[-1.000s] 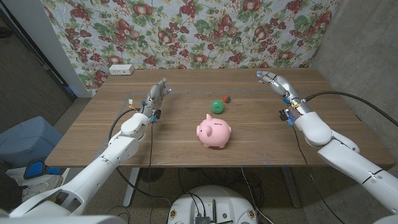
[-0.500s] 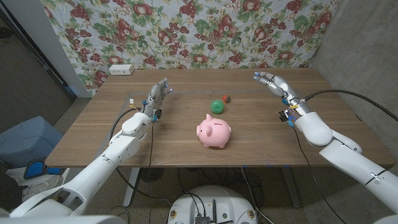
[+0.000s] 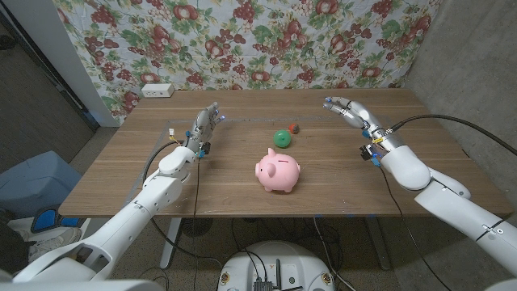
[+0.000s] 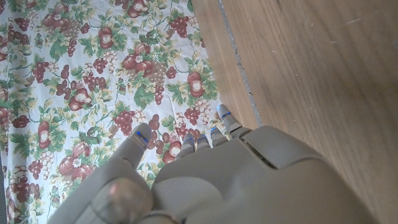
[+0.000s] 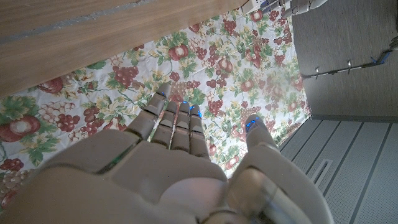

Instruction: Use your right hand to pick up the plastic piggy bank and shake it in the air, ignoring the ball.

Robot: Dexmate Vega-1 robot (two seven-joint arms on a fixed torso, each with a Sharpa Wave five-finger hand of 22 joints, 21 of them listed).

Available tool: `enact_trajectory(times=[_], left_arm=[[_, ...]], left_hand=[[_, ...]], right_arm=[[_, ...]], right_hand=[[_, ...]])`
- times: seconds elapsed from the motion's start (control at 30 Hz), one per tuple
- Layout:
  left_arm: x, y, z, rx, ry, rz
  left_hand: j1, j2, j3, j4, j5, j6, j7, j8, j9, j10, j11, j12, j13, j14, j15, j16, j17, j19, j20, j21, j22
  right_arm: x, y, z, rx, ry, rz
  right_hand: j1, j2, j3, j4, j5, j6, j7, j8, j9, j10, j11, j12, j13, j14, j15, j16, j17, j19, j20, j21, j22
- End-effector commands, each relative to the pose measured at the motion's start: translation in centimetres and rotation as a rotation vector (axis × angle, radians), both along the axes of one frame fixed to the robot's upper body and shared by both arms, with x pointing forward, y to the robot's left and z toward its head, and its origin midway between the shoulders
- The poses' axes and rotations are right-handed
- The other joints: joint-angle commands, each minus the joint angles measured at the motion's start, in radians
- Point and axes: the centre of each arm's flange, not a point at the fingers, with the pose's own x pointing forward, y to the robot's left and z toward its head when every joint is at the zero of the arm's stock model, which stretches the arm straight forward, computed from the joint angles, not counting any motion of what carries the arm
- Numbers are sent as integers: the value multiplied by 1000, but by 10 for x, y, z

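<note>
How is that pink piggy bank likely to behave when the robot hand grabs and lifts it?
The pink piggy bank looks like rigid, glossy plastic, so it probably holds its shape but may be slippery. Its rounded body offers no handle, so it likely needs a wide wrap. It stands on short legs, so a sideways nudge might tip or skid it.

We are seeing one pink piggy bank (image 3: pixel 279 170) sitting on the one wooden table (image 3: pixel 121 166). We are counting one green ball (image 3: pixel 281 137), and just beside it one small reddish-brown thing (image 3: pixel 294 127), too small for us to tell what it is. We are also counting one white box (image 3: pixel 157 90) lying at the table's far edge, and one flowered cloth (image 3: pixel 242 40) hanging behind the table. Two robot hands are showing: one left hand (image 3: pixel 206 123) and one right hand (image 3: pixel 346 109).
</note>
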Motion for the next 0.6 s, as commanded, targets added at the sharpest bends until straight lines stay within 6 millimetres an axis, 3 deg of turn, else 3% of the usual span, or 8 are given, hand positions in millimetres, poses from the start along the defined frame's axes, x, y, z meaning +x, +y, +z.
enact_trajectory(times=[0.03,0.6], left_arm=[[-2,-1,1,1,-9,-6],[-7,-2,-2,11,-13,-9]], left_hand=[[-5,72,4,-2,5,7,0,-1,2,1,5,-3,3,2,1,1,2,7,3,-8,3],[-6,71,5,-3,5,8,0,-1,2,3,7,-3,3,5,2,1,2,12,3,-17,3]], right_arm=[[-7,7,-4,-57,-1,-16],[-20,16,-10,-160,-25,-58]], right_hand=[[-9,-13,-6,-1,-2,-2,-5,-4,5,3,-9,-4,5,-2,-1,-2,2,4,1,-4,5],[-52,-69,-45,4,-18,-23,-14,-10,5,-19,-20,-12,6,-7,4,-6,2,3,12,-18,7]])
